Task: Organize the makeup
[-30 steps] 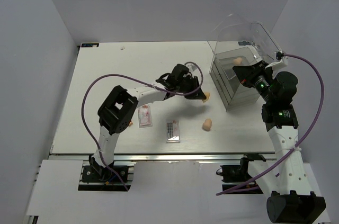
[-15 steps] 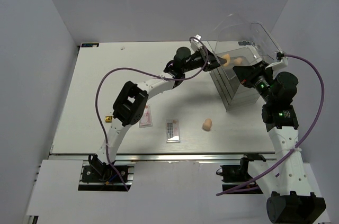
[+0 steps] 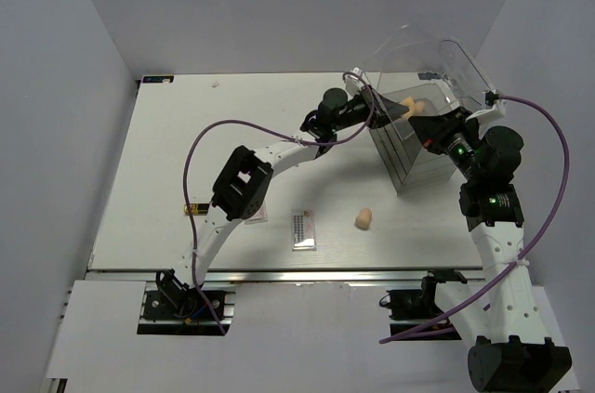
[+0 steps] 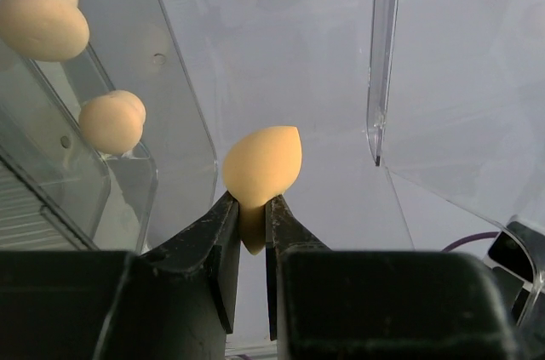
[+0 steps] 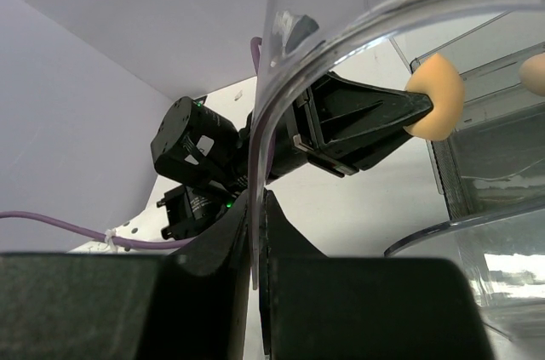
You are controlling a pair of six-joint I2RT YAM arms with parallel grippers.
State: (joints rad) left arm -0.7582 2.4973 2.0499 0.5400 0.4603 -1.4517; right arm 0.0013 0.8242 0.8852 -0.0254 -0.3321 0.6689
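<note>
A peach sponge (image 4: 260, 168) is pinched at its narrow end in my left gripper (image 4: 251, 211), held out over the open top of the clear drawer box (image 3: 407, 159). From above, that gripper (image 3: 397, 110) and its sponge (image 3: 407, 103) sit at the box's left rim. A second sponge (image 3: 419, 108) lies inside the box, and a third (image 3: 363, 218) rests on the table. My right gripper (image 5: 257, 207) is shut on the edge of the clear lid (image 5: 281, 79), which stands raised. A dark-rowed palette (image 3: 303, 229) lies near the front; a pinkish palette (image 3: 258, 214) is partly under the left arm.
A small gold lipstick tube (image 3: 191, 209) lies at the left of the table. The raised lid (image 3: 418, 54) arches over the box at the back right. The left arm's purple cable (image 3: 200, 147) loops above the table's middle.
The left arm has carried its sponge from the middle of the table up and right to the box's open top. The right gripper and the lid have stayed put.
</note>
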